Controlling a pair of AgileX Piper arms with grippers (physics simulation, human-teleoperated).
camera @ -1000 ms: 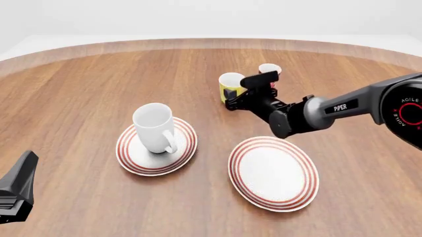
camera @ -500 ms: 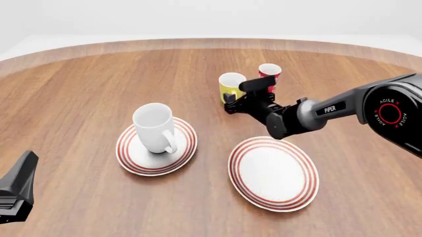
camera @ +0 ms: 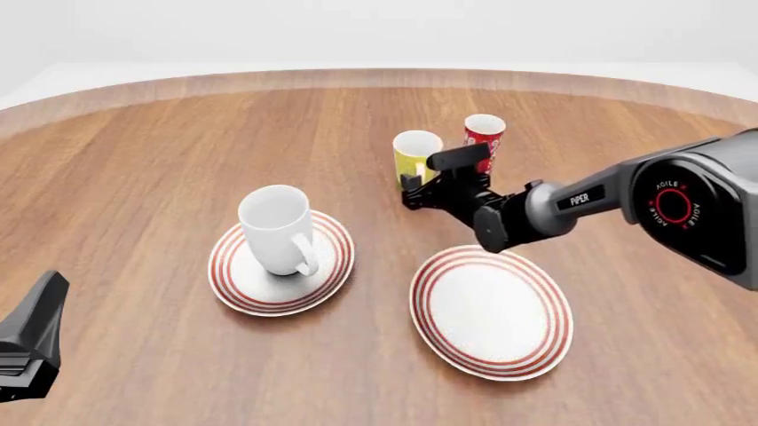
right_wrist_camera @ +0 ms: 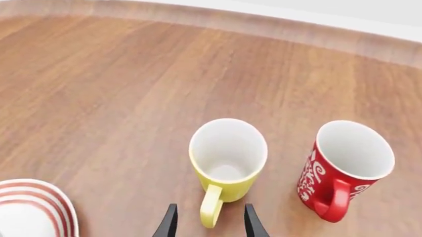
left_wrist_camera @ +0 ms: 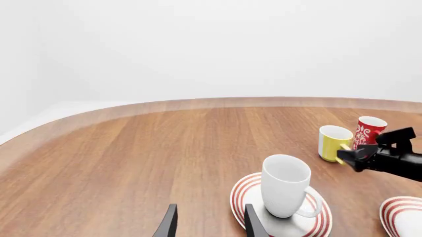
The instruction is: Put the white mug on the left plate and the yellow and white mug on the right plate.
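The right claw hangs open, its fingers either side of the handle of the short yellow and white mug. A slim red swirled mug stands beside. The tall white mug sits on the left red-ringed plate; the right red-ringed plate lies nearby. The left claw is open.

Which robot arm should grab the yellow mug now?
The right. Its gripper is open right by the yellow and white mug, handle between the fingers. The left gripper sits far away.
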